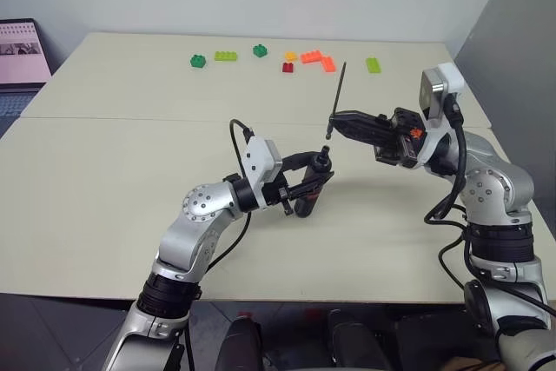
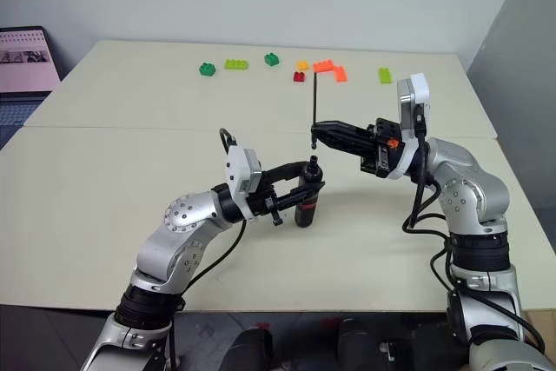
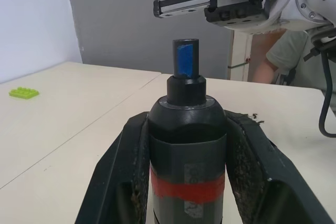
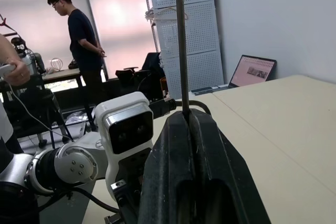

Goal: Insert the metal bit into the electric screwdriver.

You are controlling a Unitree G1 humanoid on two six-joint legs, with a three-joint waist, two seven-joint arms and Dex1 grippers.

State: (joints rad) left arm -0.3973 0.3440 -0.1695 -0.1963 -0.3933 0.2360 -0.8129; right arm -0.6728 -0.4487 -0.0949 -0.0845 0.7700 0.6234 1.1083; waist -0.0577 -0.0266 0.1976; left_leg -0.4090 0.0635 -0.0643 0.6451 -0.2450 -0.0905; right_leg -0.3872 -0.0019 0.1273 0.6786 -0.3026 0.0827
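Standing nearly upright above the middle of the table, the metal bit is being held near its lower end by the right gripper, whose two black fingers are pressing together on the rod. In the right wrist view the bit is rising straight out from between the closed fingers.

Just beside and below the bit's lower end, toward the robot's left, the electric screwdriver is standing upright with its narrow tip pointing up and its base held above the tabletop. The left gripper is clamping the black body from both sides; the left wrist view is showing the red band between the finger pads and the blue-marked socket end sitting beneath the right gripper. The bit and the screwdriver tip are near each other but apart.

Coloured toy bricks are lying in a row near the far edge of the table. A laptop is sitting off the table's far left corner. People are standing in the background of the right wrist view.
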